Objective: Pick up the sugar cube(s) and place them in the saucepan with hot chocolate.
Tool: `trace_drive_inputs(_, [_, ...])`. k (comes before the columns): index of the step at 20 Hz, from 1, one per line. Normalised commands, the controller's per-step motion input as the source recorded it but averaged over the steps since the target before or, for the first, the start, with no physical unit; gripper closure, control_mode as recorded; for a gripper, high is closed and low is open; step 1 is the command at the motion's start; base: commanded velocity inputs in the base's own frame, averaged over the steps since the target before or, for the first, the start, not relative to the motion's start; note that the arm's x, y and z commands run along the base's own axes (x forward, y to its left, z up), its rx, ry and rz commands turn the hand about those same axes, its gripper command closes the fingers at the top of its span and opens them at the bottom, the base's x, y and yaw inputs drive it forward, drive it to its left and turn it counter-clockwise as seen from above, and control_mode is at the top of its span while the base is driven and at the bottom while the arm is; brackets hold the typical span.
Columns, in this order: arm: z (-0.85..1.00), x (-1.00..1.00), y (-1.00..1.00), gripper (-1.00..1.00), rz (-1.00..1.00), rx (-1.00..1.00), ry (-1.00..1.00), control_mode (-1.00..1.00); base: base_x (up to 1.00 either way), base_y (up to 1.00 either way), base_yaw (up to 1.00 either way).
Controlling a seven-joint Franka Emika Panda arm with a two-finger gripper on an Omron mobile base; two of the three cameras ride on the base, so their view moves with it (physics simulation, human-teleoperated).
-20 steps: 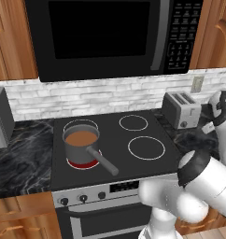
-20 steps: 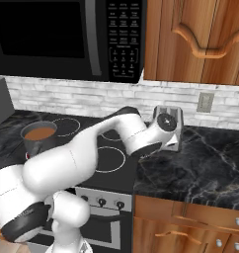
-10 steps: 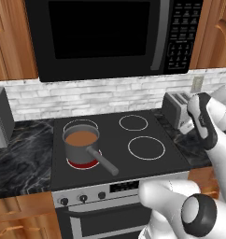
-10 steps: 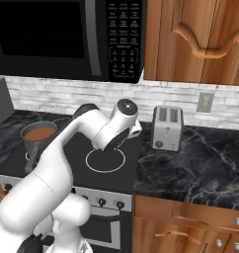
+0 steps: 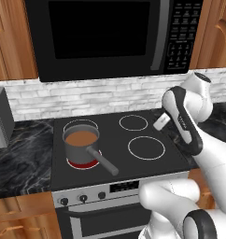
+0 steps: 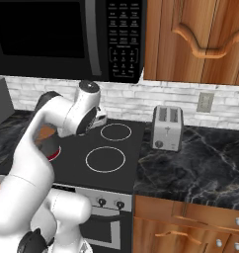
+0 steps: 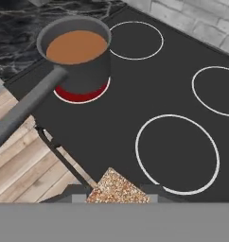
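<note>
Over the last second the white arm has swung from the silver two-slot toaster (image 6: 167, 127) on the right-hand worktop leftward over the black glass stovetop (image 5: 119, 161), so its claw (image 7: 117, 191) now hangs above the burners on the near side. The claw is clenched on a small speckled, sandy-brown sugar cube (image 7: 118, 186), which sits pinched between the two dark finger tips in the hand view. The small round grey metal saucepan (image 5: 80, 148) with its long straight handle stands on the glowing red front-left burner, well apart from the claw, and holds the smooth reddish-brown hot chocolate (image 5: 81, 138). By my reading the pick-up is done and the carry is partway through; what remains is bringing the cube over the pan's mouth and letting it drop. Whether other cubes wait elsewhere I cannot tell.
</note>
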Motion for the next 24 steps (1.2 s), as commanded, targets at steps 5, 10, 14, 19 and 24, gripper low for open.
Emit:
trace_drive_inputs(5, [0.5,0.0,1.0,1.0,0.06,0.0,0.13,-1.0,0.0,0.0,0.0])
trace_drive_inputs(10, [0.11,0.0,0.97,1.0,0.0,0.0,0.05,-1.0,0.0,0.0,0.0])
trace_drive_inputs(14, [-0.21,0.0,0.78,1.0,0.0,0.0,-0.07,-1.0,0.0,0.0,0.0])
trace_drive_inputs(19, [-0.03,0.11,0.63,1.0,-0.01,0.0,-0.08,-1.0,0.0,0.0,0.0])
trace_drive_inputs(24, [-0.06,0.19,0.44,1.0,-0.06,-0.06,-0.03,-1.0,0.0,0.0,0.0])
